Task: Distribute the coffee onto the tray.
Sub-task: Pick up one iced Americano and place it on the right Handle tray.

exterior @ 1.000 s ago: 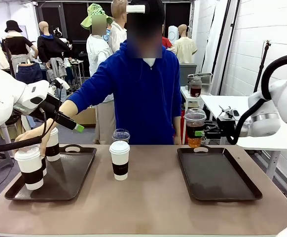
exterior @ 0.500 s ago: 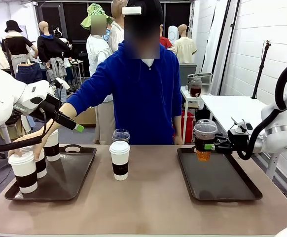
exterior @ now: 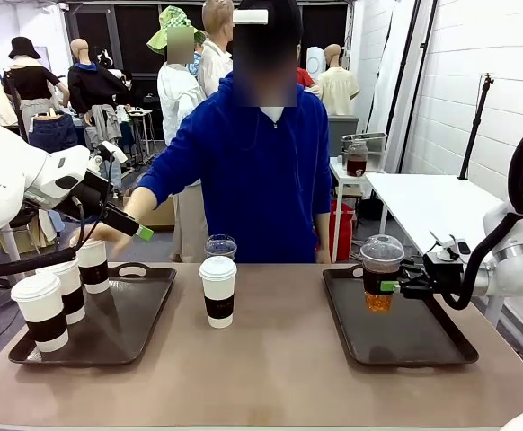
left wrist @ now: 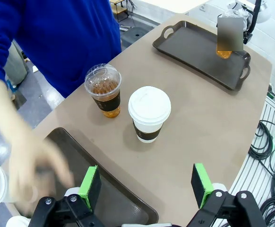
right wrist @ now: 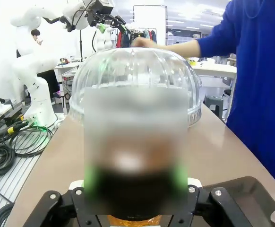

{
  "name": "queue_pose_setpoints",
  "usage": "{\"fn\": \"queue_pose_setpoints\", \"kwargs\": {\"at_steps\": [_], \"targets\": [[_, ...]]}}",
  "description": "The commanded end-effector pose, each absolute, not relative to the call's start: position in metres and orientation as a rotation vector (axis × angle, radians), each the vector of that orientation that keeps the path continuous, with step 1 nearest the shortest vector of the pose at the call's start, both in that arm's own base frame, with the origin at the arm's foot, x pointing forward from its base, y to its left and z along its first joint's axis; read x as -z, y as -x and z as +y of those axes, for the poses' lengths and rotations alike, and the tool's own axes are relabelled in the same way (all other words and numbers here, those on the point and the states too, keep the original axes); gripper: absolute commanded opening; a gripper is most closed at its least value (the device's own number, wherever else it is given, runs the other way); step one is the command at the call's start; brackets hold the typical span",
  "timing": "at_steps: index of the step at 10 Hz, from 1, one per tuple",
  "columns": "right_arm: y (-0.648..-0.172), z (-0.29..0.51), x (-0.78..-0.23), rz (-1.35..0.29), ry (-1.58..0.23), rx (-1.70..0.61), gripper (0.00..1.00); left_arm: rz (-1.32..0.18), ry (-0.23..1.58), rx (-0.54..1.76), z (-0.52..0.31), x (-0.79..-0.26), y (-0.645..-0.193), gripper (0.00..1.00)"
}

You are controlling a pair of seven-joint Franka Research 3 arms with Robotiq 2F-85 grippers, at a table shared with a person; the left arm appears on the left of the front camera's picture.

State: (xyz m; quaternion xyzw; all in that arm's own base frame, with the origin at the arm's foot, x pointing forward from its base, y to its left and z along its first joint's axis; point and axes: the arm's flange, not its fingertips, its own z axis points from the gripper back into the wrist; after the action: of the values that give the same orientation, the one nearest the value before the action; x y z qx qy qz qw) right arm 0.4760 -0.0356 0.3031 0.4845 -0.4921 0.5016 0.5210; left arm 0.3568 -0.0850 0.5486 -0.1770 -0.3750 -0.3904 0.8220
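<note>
A clear dome-lidded cup point(exterior: 380, 269) of brown drink is clamped upright in the right gripper point(exterior: 394, 287) over the far left part of the right tray point(exterior: 423, 346); whether its base touches cannot be told. The left gripper point(left wrist: 145, 185) is held with its pads well apart and empty above the left tray point(exterior: 131, 328), on which three white paper cups point(exterior: 68, 289) are stood near a person's hand point(exterior: 109, 232). A fourth white cup point(exterior: 217, 290) and, just behind it, a second clear cup point(exterior: 220, 247) are seen on the table point(exterior: 270, 377) between the trays.
</note>
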Motion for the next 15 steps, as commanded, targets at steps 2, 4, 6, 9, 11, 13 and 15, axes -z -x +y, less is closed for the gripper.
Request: {"fn": "queue_pose_setpoints", "kwargs": {"at_steps": [2,4,6,9,11,13,15], "targets": [[-0.479,-0.033,-0.309,-1.186,-1.163,-1.212,0.69,-0.799,0.393,0.829,-0.084,-0.547,-0.357,1.00],[-0.476,-0.036,-0.303,-1.179,-1.161,-1.203,0.69,-0.799,0.393,0.829,-0.084,-0.547,-0.357,1.00],[-0.476,-0.034,-0.286,-1.185,-1.180,-1.185,0.69,-0.799,0.393,0.829,-0.084,-0.547,-0.357,1.00],[-0.468,-0.034,-0.268,-1.209,-1.202,-1.171,0.69,-0.799,0.393,0.829,-0.084,-0.547,-0.357,1.00],[-0.463,-0.036,-0.256,-1.227,-1.211,-1.162,0.69,-0.799,0.393,0.829,-0.084,-0.547,-0.357,1.00],[-0.457,-0.035,-0.246,-1.230,-1.226,-1.158,0.69,-0.799,0.393,0.829,-0.084,-0.547,-0.357,1.00],[-0.448,-0.033,-0.238,-1.227,-1.268,-1.145,0.69,-0.799,0.393,0.829,-0.084,-0.547,-0.357,1.00]]}}
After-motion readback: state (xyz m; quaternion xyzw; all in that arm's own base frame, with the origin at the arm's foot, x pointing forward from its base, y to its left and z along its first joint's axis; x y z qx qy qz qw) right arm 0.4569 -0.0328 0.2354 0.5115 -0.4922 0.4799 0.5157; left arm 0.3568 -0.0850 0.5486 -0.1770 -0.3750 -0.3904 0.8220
